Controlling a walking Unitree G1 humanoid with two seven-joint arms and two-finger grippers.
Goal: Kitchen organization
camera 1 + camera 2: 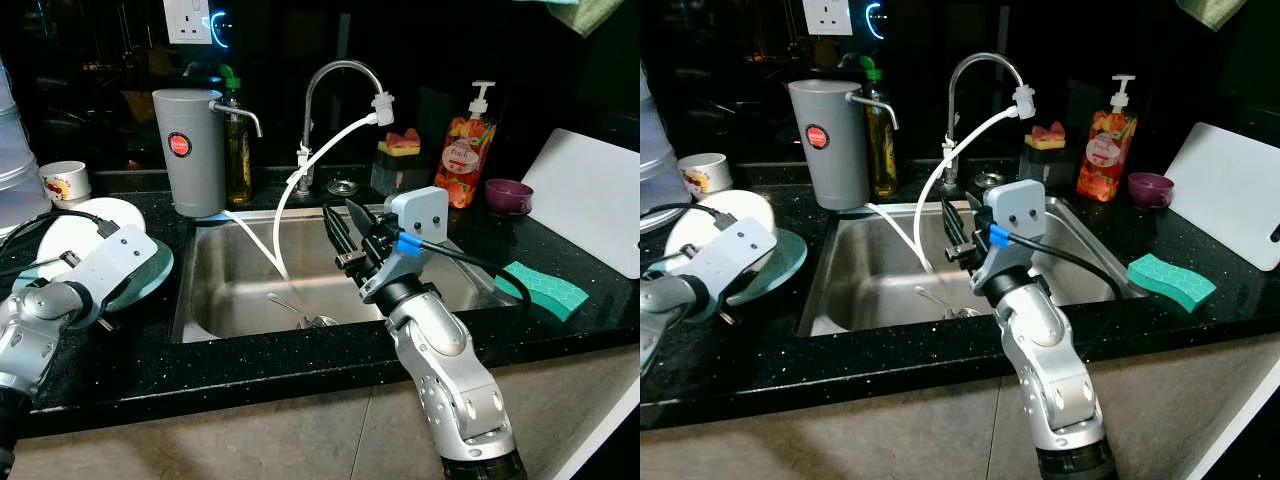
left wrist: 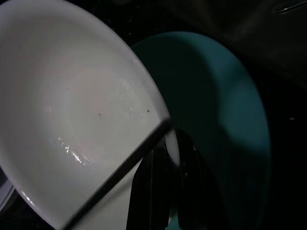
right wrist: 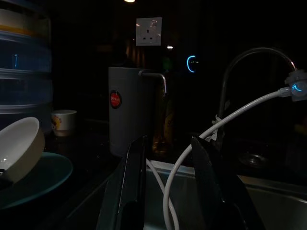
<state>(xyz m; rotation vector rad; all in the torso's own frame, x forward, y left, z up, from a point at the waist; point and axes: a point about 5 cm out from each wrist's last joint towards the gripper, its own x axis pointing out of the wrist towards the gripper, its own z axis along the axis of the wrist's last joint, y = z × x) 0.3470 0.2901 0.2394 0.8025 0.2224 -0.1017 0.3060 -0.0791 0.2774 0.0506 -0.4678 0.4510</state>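
Gripping state, left: the left gripper (image 2: 165, 158) is clamped on the rim of the white bowl (image 2: 72, 120), one finger inside the wall and one outside.
Bowl position: at the left edge of the head views, tipped up on its edge over the teal plate (image 1: 150, 275) on the black counter (image 1: 250, 370).
Bowl handling: judged to be glazed ceramic, so stiff, fairly heavy for a rim pinch, slippery and breakable if it drops or knocks the plate.
Hold point: the rim is the only thin edge the fingers can span. A hold this far from the bowl's middle may let it swing, so slow moves are advised.
Gripping state, right: the right gripper (image 1: 345, 225) hangs over the sink (image 1: 190, 300) at frame centre, fingers apart and holding nothing.
Obstacles, near: the white hose (image 1: 300, 175) runs from the tap (image 1: 335, 75) down into the basin and passes close by the right fingers.
Obstacles, basin: a spoon (image 1: 300, 310) lies on the sink floor.
Obstacles, behind the bowl: a grey canister (image 1: 190, 150) and a mug (image 1: 65, 182) stand toward the upper left.
Far right: soap bottle (image 1: 468, 150), purple cup (image 1: 508, 195), green sponge (image 1: 545, 288) and white cutting board (image 1: 590, 195), all well apart from the bowl.
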